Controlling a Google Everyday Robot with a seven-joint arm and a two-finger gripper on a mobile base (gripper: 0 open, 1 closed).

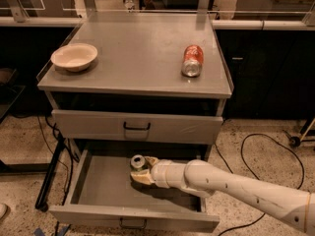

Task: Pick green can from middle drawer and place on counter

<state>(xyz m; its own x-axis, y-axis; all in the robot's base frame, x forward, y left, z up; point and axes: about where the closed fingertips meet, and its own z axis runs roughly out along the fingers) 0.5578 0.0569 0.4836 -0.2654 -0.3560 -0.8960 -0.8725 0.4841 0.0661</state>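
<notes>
The middle drawer (101, 188) is pulled open at the bottom of the cabinet. My gripper (141, 172) reaches into it from the right on a white arm and is shut on the green can (137, 162). Only the can's silver top shows above the beige fingers (140, 178); its body is mostly hidden. The can is held upright, just above the drawer floor near the back middle. The counter (133, 43) is the cabinet's flat grey top above.
An orange-red can (192, 60) lies on its side on the counter's right part. A beige bowl (74, 57) sits at its left. A closed drawer front with a black handle (136, 127) overhangs the open drawer. Black cables (246, 146) lie on the floor at right.
</notes>
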